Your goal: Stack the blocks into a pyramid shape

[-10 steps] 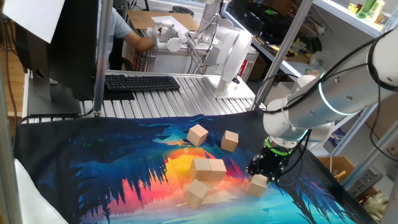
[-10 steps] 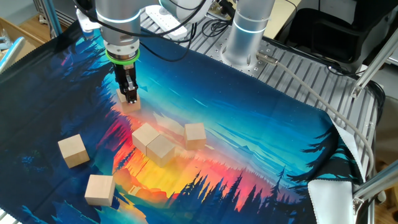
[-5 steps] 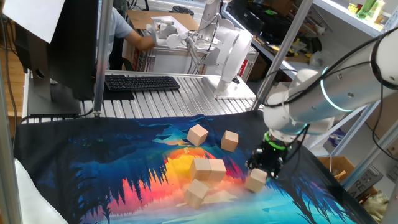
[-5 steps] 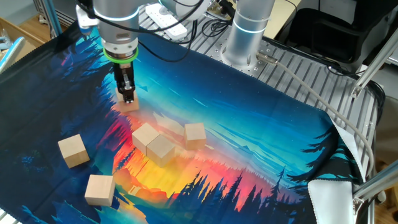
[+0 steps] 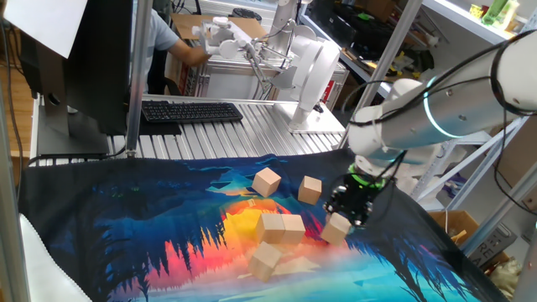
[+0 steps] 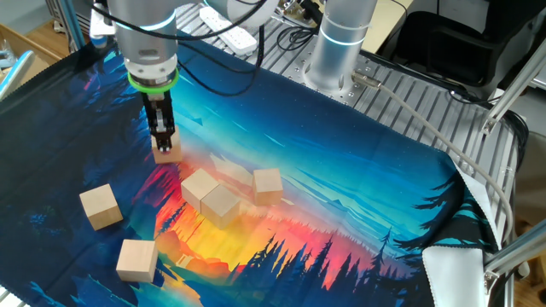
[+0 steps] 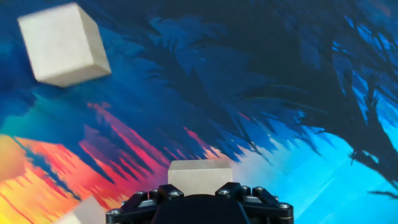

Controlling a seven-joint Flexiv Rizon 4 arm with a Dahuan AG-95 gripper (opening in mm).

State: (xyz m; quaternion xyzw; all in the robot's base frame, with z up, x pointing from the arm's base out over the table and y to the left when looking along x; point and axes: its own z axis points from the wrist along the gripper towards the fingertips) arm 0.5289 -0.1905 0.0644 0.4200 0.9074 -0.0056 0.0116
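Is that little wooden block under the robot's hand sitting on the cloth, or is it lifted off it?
Lifted. The gripper is shut on the block, which hangs above the cloth.

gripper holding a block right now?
Yes. The gripper is closed on one wooden block, which hangs clear of the printed cloth in the other fixed view.

a: what is the gripper (image 6: pixel 164 147) holding?
b: its fingers are closed on one wooden block (image 6: pixel 167 153), and it points straight down at the printed cloth (image 6: pixel 358 170).
a: where are the others?
b: three blocks (image 6: pixel 223 192) cluster close together at four o'clock from it. two separate blocks (image 6: pixel 119 233) lie apart at about seven o'clock.
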